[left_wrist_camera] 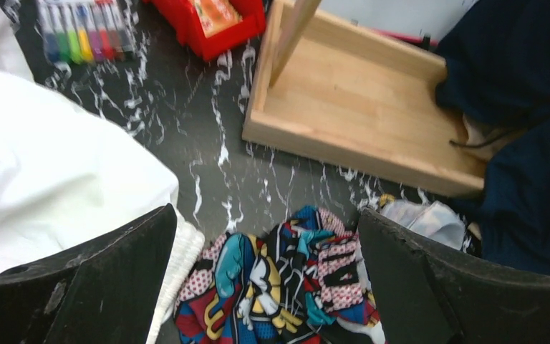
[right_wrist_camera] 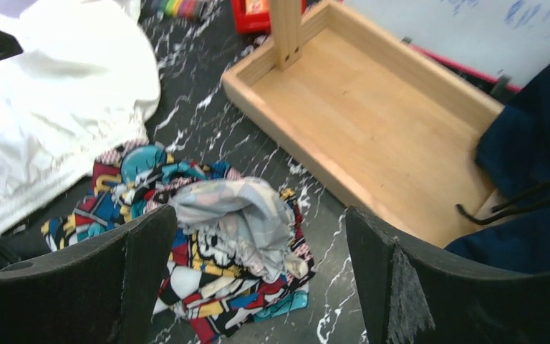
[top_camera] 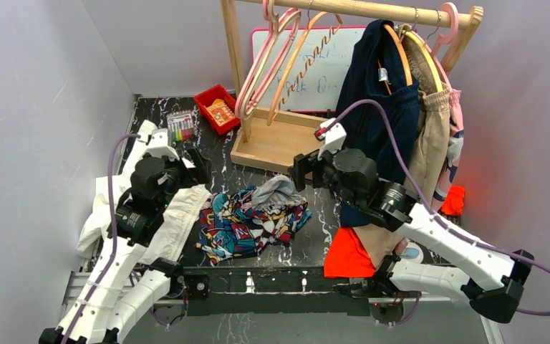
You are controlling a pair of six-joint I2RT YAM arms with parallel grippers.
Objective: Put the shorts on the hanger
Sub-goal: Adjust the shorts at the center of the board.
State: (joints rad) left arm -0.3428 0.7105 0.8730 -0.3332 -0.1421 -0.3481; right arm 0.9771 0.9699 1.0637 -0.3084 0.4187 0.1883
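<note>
**Comic-print shorts heaped on the worktop, orange hanger up on the rail**

The shorts (top_camera: 251,222) are soft printed fabric in blue, red, yellow and teal. They lie in a crumpled heap, with one fold turned out to show a pale grey inner side. They sit on the worktop (top_camera: 218,168) between the two arms, and their left edge touches a plain white cloth (top_camera: 179,215) with a ribbed hem.

The hanger (top_camera: 293,66) is slim and light orange, with a zigzag lower bar. It hangs from a round wooden rail (top_camera: 358,8), just beside the pink hangers (top_camera: 265,64) and well apart from the shorts.

The left end effector (left_wrist_camera: 265,287) hovers above the heap with its black fingers spread apart and nothing between them. The right end effector (right_wrist_camera: 258,279) is likewise parted and holds nothing.

Behind the shorts stands the rack's shallow wooden tray base (top_camera: 272,147). A red bin (top_camera: 216,107) and a pack of coloured markers (top_camera: 180,127) lie to its left. A dark navy garment (top_camera: 376,86) and a beige one (top_camera: 430,143) hang on the right of the rail, in front of a whiteboard (top_camera: 329,72). An orange cloth (top_camera: 347,254) lies near the right arm's base.

The worktop is black with white marble veining. Plain, pale grey walls enclose it.
</note>
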